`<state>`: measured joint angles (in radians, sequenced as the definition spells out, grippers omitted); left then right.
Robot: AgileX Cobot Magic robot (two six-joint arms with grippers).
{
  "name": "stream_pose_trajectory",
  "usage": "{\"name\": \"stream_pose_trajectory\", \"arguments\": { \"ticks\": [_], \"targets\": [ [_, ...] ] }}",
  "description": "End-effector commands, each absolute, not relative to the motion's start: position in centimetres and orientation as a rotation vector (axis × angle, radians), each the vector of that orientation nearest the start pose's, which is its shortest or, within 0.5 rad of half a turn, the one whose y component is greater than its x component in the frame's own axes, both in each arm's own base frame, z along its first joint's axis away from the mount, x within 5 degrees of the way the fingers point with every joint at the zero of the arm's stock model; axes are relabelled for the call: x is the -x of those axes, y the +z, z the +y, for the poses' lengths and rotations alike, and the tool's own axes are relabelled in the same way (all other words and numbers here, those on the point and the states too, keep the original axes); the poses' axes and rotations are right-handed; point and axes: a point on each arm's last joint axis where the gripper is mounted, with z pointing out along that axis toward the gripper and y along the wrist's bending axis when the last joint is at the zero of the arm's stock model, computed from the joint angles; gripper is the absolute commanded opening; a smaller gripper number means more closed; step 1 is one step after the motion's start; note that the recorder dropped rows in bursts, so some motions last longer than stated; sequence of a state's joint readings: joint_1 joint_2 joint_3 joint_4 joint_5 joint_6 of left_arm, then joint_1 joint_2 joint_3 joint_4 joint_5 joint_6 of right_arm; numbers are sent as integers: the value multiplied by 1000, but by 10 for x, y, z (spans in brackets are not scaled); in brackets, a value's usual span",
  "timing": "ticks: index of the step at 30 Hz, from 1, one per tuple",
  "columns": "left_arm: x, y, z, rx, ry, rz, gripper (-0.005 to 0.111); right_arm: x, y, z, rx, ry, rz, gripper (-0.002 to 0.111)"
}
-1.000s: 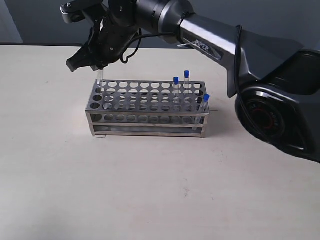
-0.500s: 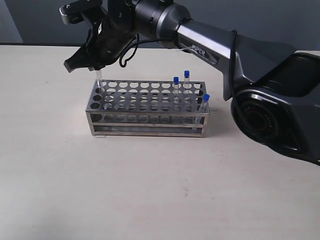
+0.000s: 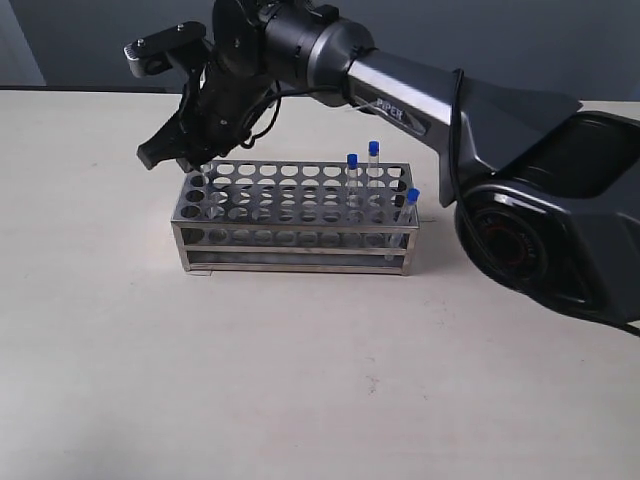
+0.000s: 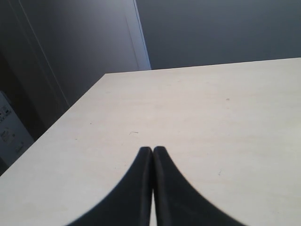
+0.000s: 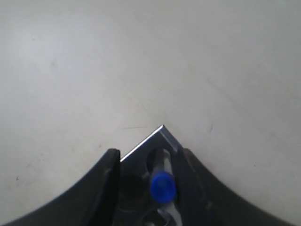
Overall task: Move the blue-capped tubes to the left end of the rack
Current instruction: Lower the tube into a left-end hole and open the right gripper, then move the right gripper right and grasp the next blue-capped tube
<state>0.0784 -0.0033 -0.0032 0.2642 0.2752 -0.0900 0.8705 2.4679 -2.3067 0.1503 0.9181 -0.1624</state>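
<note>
The steel rack [image 3: 290, 232] stands mid-table. My right gripper [image 3: 186, 152] hovers just over its far-left corner, reaching across from the right. Its jaws stand apart around a blue-capped tube [image 5: 162, 187] that sits in the corner hole of the rack [image 5: 141, 149] and leans close to one finger [image 5: 190, 169]. From outside, that tube [image 3: 205, 184] shows only as a clear stem under the gripper. Three other blue-capped tubes [image 3: 352, 160] [image 3: 373, 148] [image 3: 412, 195] stand at the rack's right end. My left gripper [image 4: 153, 149] is shut and empty above bare table, outside the exterior view.
The right arm's dark body [image 3: 540, 200] fills the right side and stretches over the rack's back edge. The pale tabletop [image 3: 300, 380] lies in front of the rack. A table edge and a dark wall [image 4: 211, 28] show in the left wrist view.
The right gripper has come down toward the rack's left end, and the tube under it has sunk deeper into the corner hole. The other three tubes stay put.
</note>
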Motion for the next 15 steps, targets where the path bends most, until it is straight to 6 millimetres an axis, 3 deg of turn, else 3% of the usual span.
{"name": "stream_pose_trajectory", "arguments": {
  "ticks": [1,9,12,15],
  "targets": [
    [-54,190,10,-23,231,1742,0,-340,215,422,1228,454,2295,39],
    [-54,190,10,-23,231,1742,0,-332,256,407,1234,403,2288,39],
    [-54,190,10,-23,231,1742,0,-331,268,393,1194,267,2346,39],
    [-54,190,10,-23,231,1742,0,-338,273,374,1148,15,2396,39]
  ]
}}
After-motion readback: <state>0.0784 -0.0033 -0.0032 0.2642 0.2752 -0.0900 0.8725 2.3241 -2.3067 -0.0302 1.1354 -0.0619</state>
